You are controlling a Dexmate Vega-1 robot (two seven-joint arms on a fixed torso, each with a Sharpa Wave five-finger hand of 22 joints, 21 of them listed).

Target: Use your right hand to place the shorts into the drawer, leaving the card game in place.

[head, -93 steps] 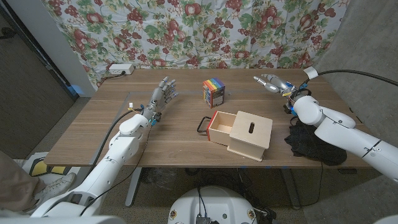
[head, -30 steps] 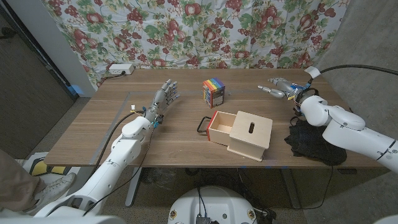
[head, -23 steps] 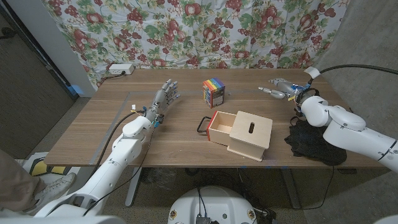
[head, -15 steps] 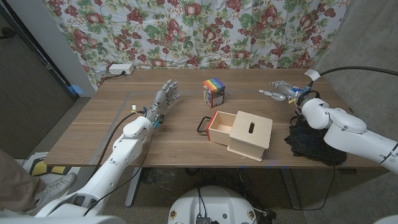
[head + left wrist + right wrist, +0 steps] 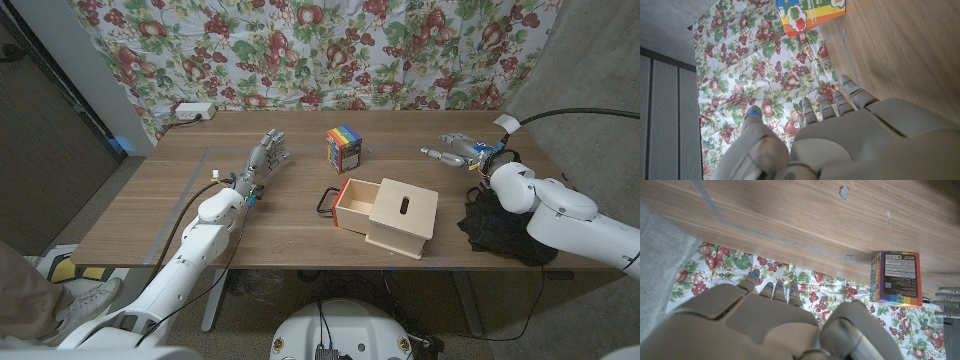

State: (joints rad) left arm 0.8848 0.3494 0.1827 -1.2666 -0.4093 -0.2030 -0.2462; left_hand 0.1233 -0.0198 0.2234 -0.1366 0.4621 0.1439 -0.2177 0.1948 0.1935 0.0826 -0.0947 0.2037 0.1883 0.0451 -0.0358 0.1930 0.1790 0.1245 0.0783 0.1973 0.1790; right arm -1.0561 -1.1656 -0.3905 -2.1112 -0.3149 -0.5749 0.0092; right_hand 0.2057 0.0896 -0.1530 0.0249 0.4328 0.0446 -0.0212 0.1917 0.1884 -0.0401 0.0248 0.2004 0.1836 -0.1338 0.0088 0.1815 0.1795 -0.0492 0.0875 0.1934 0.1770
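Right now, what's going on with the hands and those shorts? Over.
Both hands empty: right hand open above table, left hand open. Black shorts untouched at table edge. Drawer open; card game behind it, out of the way.

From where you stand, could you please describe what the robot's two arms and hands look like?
Both arms have smooth white rounded shells with black cables running along them. The left hand and right hand are metallic grey with slim jointed fingers; the wrist views show small blue marks near the fingertips. A white tag sits on the right arm's cable near the wrist.
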